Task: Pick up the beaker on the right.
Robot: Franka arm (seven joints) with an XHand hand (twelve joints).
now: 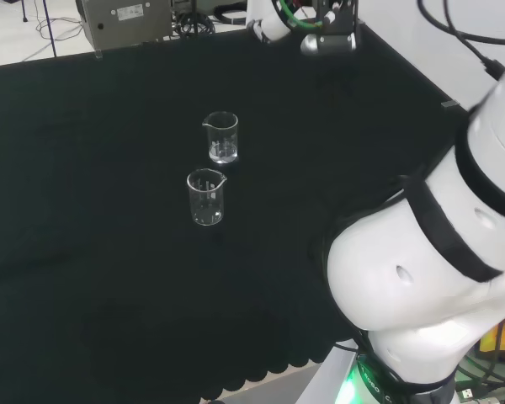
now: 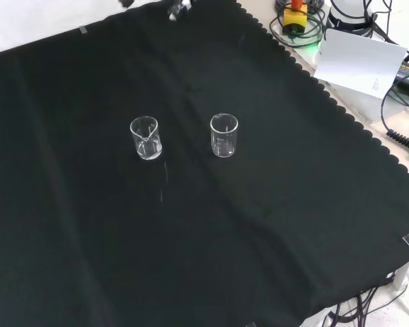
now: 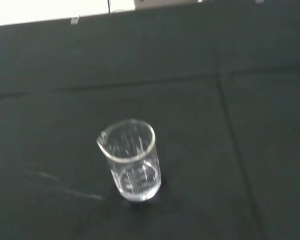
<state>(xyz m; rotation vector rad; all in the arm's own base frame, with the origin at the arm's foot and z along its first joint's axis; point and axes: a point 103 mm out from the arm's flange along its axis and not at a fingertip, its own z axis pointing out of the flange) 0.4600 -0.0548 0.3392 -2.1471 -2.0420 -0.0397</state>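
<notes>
Two small clear glass beakers stand upright on the black cloth. In the front view they are side by side: one on the left [image 2: 146, 137], one on the right [image 2: 223, 135]. In the head view the same pair stands one behind the other, the farther beaker [image 1: 222, 137] and the nearer beaker [image 1: 206, 197]. The wrist view has one beaker [image 3: 132, 160] close up, with its spout turned sideways. The hand [image 1: 326, 35] hangs high at the head view's top edge, well away from both beakers. A bit of the hand [image 2: 178, 8] pokes in at the front view's top edge. Nothing is in it that I can see.
The arm's big white links [image 1: 421, 252] take up the head view's right side. A white card [image 2: 358, 61], cables and a yellow and red device [image 2: 296, 15] lie beyond the cloth's scalloped edge in the front view. A grey box [image 1: 126, 21] stands behind the bench.
</notes>
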